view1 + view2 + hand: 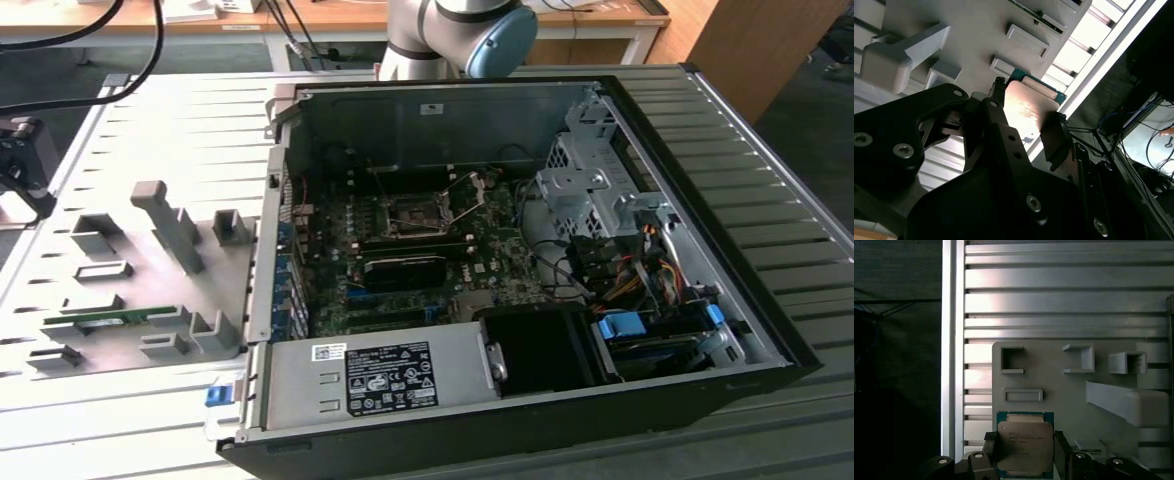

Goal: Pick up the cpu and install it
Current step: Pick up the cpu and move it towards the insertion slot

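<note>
The cpu (1024,446) is a small square chip with a silvery top and a green rim. My gripper (1024,438) is shut on it, one black finger (990,450) on each of two opposite edges. In the second wrist view the cpu (1028,106) sits between the same fingers of the gripper (1029,100), held clear above the grey fixture plate (979,30). In the exterior view the black wrist hardware (19,160) hangs at the left edge, over the plate's far end. The motherboard socket (414,215) lies inside the open computer case, its metal lever raised.
The grey fixture plate (147,300) carries several raised holders and a green memory stick (114,318). The open black case (747,250) takes up the exterior view's right, with a power supply (387,375) at its near side. Ribbed aluminium table (1054,290) lies beyond the plate.
</note>
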`<action>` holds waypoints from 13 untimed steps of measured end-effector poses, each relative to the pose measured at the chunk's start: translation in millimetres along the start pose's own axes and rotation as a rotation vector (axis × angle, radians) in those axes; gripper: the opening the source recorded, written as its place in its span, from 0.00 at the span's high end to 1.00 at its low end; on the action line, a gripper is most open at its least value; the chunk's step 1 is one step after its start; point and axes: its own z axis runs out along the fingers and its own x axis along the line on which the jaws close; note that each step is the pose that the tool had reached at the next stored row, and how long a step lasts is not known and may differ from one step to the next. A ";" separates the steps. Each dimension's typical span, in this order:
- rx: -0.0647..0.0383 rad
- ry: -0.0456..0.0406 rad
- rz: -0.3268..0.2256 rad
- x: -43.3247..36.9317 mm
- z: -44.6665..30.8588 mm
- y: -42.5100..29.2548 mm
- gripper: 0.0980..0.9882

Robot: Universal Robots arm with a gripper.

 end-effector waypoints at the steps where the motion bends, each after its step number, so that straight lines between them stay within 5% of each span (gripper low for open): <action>1: 0.000 0.0000 0.000 0.0 -0.5 0.0 0.51; 13: 0.000 -0.0001 0.000 0.2 -5.3 0.2 0.51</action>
